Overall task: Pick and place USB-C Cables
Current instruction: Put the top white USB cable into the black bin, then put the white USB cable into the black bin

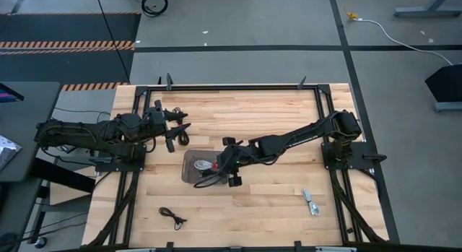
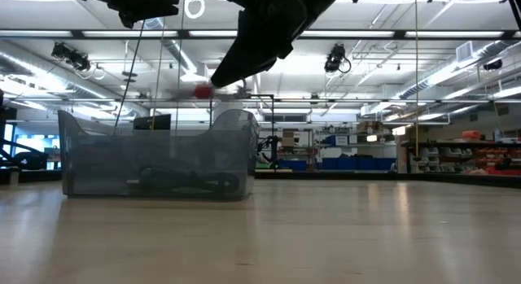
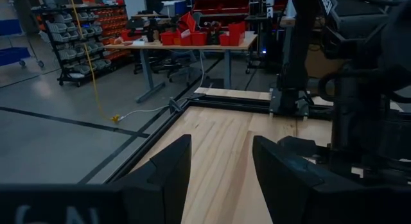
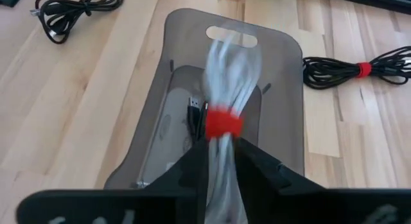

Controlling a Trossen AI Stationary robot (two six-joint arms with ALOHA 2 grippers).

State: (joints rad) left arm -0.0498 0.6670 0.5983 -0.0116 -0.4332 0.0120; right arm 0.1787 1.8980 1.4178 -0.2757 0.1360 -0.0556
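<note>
A white USB-C cable bundle with a red tie (image 4: 223,121) shows blurred between the fingers of my right gripper (image 4: 223,161), which slants down over the grey tray (image 4: 282,57) at mid-table (image 1: 189,157). In the low view the red tie (image 2: 202,91) is just under the fingertips, above the tray (image 2: 98,154). The fingers stand apart. A black cable (image 4: 194,112) lies on the tray's floor (image 2: 191,183). My left gripper (image 1: 173,129) waits open and level at the left (image 3: 221,166), touching nothing. My right gripper has the white bundle between its two fingers (image 4: 192,169), which come slanting down from the table's right and lie along the bundle beside the red tie (image 4: 212,124). The bundle is blurred while the tray is sharp. Whether the fingers touch it, I cannot tell.
A black bundle with a red tie (image 4: 359,68) lies on the table beyond the tray, near my left gripper (image 1: 182,137). Another black cable (image 1: 172,217) lies near the front edge, and a white-grey one (image 1: 310,203) at the front right. A dark metal frame (image 1: 216,87) rims the table.
</note>
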